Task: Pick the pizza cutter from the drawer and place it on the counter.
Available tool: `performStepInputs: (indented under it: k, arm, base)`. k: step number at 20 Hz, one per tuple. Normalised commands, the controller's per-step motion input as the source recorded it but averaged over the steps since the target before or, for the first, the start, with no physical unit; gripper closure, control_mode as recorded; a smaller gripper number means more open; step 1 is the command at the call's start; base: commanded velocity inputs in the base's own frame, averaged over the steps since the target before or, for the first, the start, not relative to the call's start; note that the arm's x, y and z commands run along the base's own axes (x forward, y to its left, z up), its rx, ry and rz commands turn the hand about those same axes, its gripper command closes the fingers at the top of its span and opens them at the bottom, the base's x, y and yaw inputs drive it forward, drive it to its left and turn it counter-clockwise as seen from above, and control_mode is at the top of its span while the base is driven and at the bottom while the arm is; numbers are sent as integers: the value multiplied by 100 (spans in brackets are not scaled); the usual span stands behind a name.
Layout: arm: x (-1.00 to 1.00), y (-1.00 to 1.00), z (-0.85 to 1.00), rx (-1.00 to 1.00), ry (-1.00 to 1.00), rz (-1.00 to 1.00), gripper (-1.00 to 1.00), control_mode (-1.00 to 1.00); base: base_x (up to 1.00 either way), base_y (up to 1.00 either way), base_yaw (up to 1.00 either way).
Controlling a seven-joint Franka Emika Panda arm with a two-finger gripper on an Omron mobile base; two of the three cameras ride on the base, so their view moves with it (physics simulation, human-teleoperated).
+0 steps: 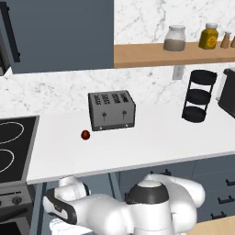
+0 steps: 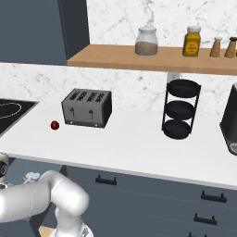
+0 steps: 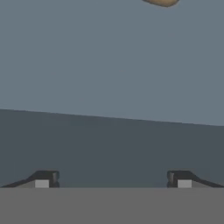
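In the hand view my gripper [image 3: 113, 179] is open, its two dark fingertips [image 3: 46, 178] far apart with nothing between them. It looks into the slate blue-grey drawer [image 3: 109, 65]. A tan rounded end, apparently the pizza cutter's [image 3: 161, 2] handle, pokes in at the top edge, well beyond the fingertips; the wheel is out of frame. The white counter [image 1: 151, 137] runs above the blue-grey cabinets, and my arm [image 1: 114, 211] bends down below its front edge at the left. The counter [image 2: 139, 143] also spans the right base view.
On the counter stand a silver toaster [image 1: 111, 110], a small dark red ball [image 1: 85, 135] and a black tiered rack [image 1: 199, 95]. The black stovetop [image 1: 11, 144] is at the left. A wooden shelf [image 1: 137, 54] carries jars. Narrow drawer fronts with dark handles [image 2: 210, 198] sit lower right.
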Motion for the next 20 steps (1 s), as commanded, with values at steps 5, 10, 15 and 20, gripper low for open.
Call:
performStepInputs:
  k: [5,10,15,20]
  arm:
    - [-100,18,7,-4,32,16,-100,-100]
    - [-33,-5,77,0,-1,2,-100,-100]
    - [39,-42,69,0,-15,0,-100,-100]
    - [27,-55,24,0,-10,0,-100,-100]
  base:
    - [0,0,0]
    - [0,0,0]
    - [0,0,0]
    - [0,0,0]
